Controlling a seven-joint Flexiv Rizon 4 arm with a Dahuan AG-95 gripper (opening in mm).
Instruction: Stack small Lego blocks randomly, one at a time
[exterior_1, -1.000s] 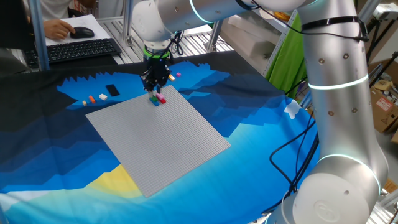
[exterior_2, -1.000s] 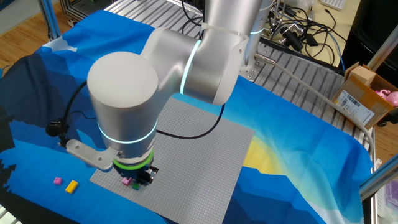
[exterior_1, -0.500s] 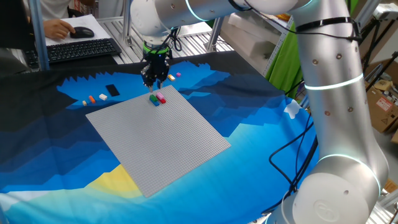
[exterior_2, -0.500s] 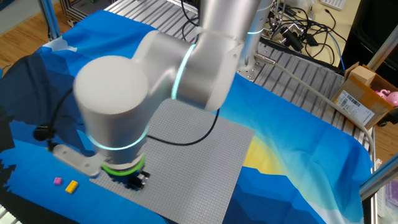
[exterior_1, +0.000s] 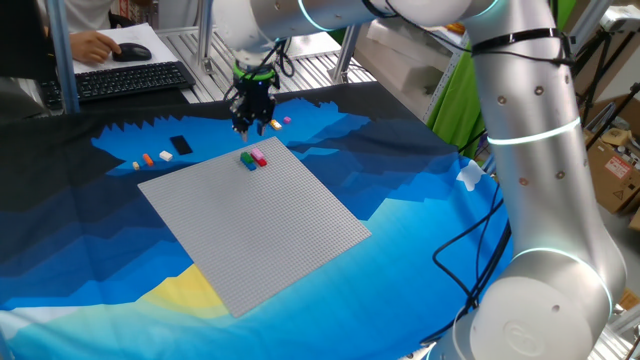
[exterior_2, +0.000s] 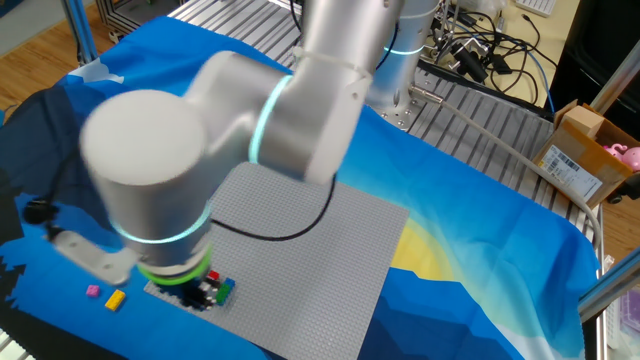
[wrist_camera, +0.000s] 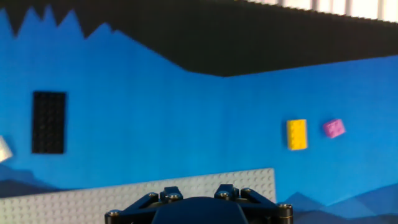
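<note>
Two small bricks, yellow and pink, beyond gripper (finger gap unreadable).

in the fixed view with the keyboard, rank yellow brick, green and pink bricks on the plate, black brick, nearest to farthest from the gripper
Gripper:
1. Yellow brick, on the cloth just beside it.
2. Green and pink bricks, at the baseplate's far corner.
3. Black brick, on the cloth toward the keyboard.
</note>
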